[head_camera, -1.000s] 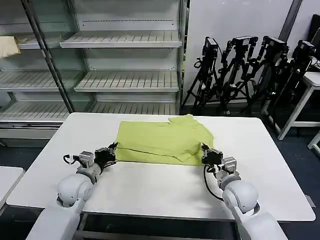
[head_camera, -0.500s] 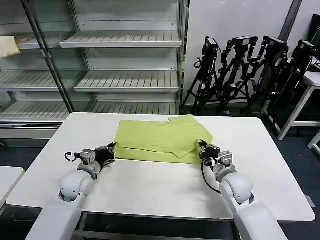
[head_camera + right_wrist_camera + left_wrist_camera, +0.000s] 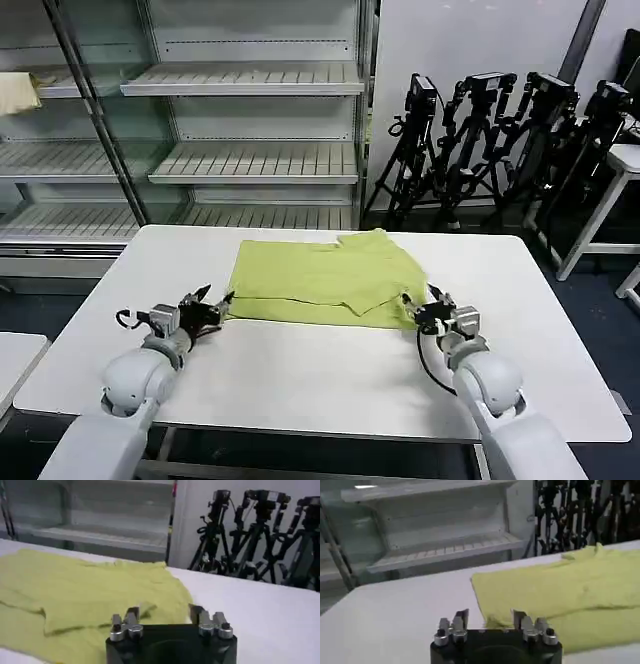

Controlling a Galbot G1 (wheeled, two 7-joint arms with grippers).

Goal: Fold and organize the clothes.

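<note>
The lime yellow-green T-shirt (image 3: 320,280) lies folded in layers on the back half of the white table (image 3: 320,380). At the shirt's front left corner my left gripper (image 3: 214,303) stands open, fingertips apart and nothing between them. My right gripper (image 3: 422,308) is open at the shirt's front right corner. In the left wrist view the open left gripper (image 3: 490,617) sits just before the T-shirt's (image 3: 560,590) near corner. The right wrist view shows the open right gripper (image 3: 164,612) at the edge of the T-shirt (image 3: 75,590).
Empty glass-fronted shelves (image 3: 250,130) stand behind the table, with a pale cream cloth (image 3: 15,92) on an upper left shelf. Black tripods (image 3: 490,140) cluster at the back right. Another white table (image 3: 620,170) stands far right. Bare tabletop lies in front of the shirt.
Both grippers stayed at the shirt's front edge, then opened and let go. The shirt lies about as deep front to back as before, and both grippers have drawn slightly outward.
</note>
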